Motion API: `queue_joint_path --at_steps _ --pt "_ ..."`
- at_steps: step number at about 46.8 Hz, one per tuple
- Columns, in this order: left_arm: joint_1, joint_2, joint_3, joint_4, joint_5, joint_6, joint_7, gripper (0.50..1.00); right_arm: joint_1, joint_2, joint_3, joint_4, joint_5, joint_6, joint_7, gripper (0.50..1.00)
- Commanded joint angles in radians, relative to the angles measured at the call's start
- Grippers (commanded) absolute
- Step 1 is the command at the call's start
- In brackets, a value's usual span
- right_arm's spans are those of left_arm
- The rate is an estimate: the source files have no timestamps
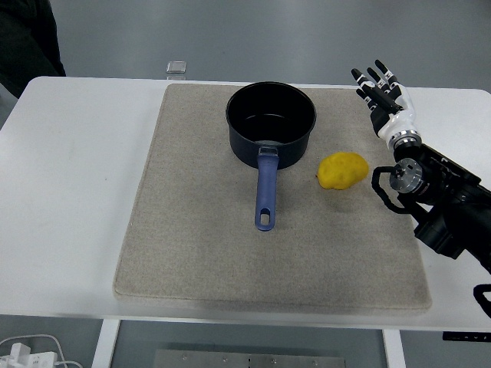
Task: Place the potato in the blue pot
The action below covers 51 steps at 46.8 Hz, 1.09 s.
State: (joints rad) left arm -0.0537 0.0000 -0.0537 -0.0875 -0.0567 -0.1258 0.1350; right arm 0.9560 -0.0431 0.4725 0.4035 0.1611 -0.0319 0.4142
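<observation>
White table point(77, 192) carried a beige felt mat point(192, 230) covering most of its middle. A blue pot point(270, 123) stood upright on the mat's far half, dark inside and holding nothing visible, its blue handle point(265, 192) pointing toward the near edge, with a hanging slot at the tip.

The potato point(343, 170), yellow and lumpy, lay on the mat just right of the pot, near its wall but apart from it, level with the upper part of the handle. It was outside the pot.

The right hand point(381, 96) came in from the right edge on a black arm point(445, 203), raised over the mat's far right corner. Fingers point(377, 77) were extended and lightly spread, pointing away toward the table's far side, holding nothing. The hand sat beyond and to the right of the potato, clear of it; the wrist joint point(405, 176) was the nearest part of the arm to the potato, with a gap between.

A small clear square object point(176, 67) lay at the table's far edge, beyond the mat. White cables and a plug point(27, 354) showed below the table at lower left. A dark-clothed person point(27, 38) was partly visible at top left.
</observation>
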Motion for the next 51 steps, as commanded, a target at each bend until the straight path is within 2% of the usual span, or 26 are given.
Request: queue_joint_path --at_steps 1,23,30,38,51 --pt "0.000 0.000 -0.002 0.000 0.000 0.000 0.000 0.999 0.000 0.000 0.000 0.000 0.000 0.000 0.000 0.901" --pt "0.000 0.000 0.000 0.000 0.000 0.000 0.000 0.999 -0.002 0.006 -0.003 0.001 -0.002 0.003 0.000 0.901" --pt "0.000 0.000 0.000 0.000 0.000 0.000 0.000 0.999 -0.003 -0.012 -0.005 0.018 -0.014 0.044 -0.002 0.901" --pt "-0.001 0.000 0.000 -0.001 0.000 0.000 0.000 0.999 -0.020 -0.093 -0.006 0.113 -0.052 0.072 -0.002 0.901" --pt "-0.003 0.000 0.000 -0.001 0.000 0.000 0.000 0.999 -0.108 -0.351 -0.014 0.455 -0.233 0.084 0.000 0.901"
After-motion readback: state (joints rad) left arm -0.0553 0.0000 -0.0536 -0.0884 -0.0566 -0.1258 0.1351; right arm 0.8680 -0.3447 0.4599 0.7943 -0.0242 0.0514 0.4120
